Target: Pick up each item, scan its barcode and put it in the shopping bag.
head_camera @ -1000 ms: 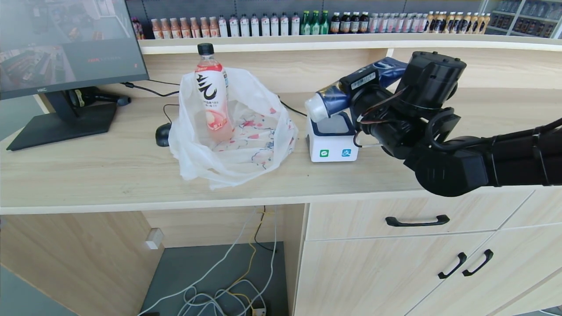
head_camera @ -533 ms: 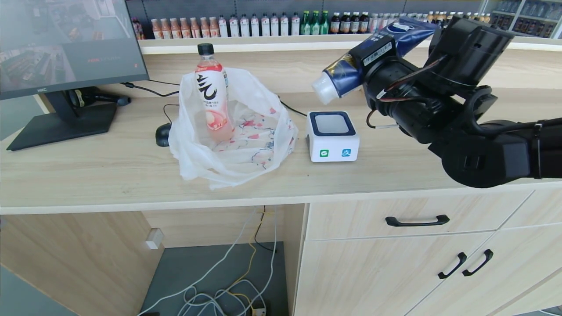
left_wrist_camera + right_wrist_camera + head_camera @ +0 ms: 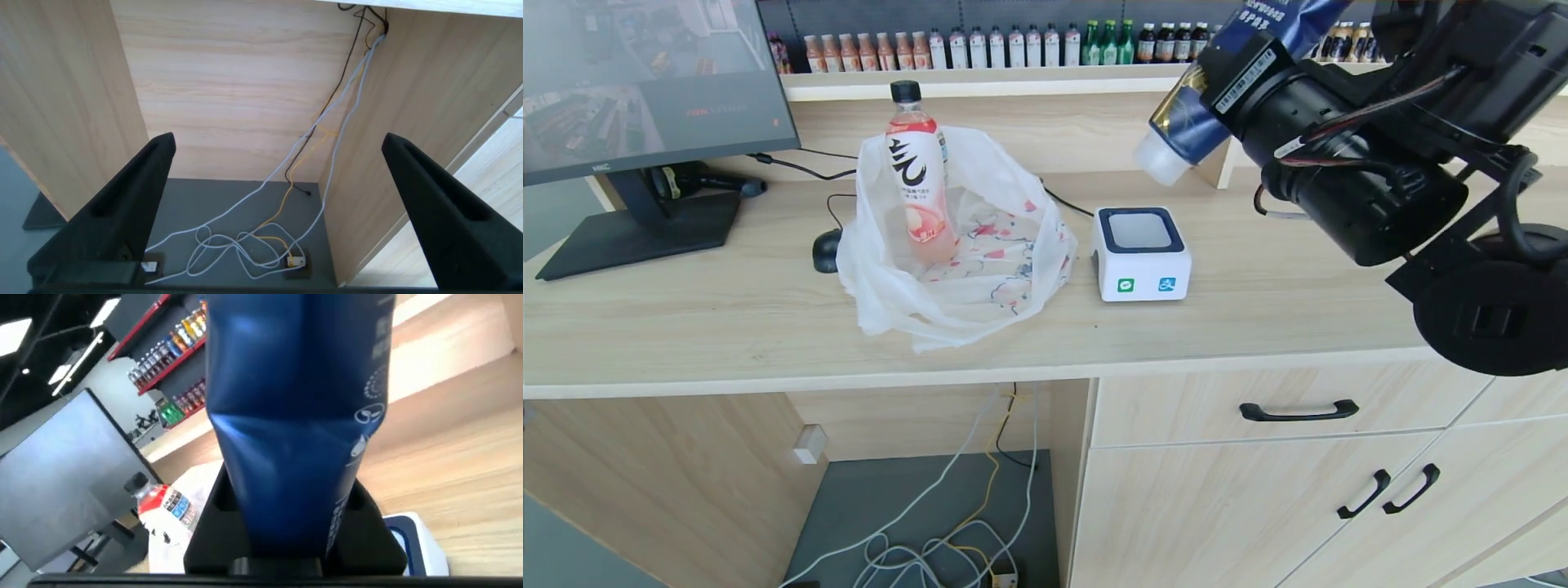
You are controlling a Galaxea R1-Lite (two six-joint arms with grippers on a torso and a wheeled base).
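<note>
Your right pincer (image 3: 1243,69) grips the blue tube (image 3: 1188,122) mid-body, high over the table (image 3: 686,327); it looks light and squashy, so hold gently.

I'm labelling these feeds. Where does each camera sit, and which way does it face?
Head view: on the head, facing forward and down at the counter, shopping bag and scanner; the right gripper holds a blue tube.
Left wrist view: on the left wrist, facing cables under the counter; the left gripper, open, shows.
Right wrist view: on the right wrist, looking along the blue tube towards the counter.
Shared: head and right wrist views both show blue tube, scanner and bottle.
</note>
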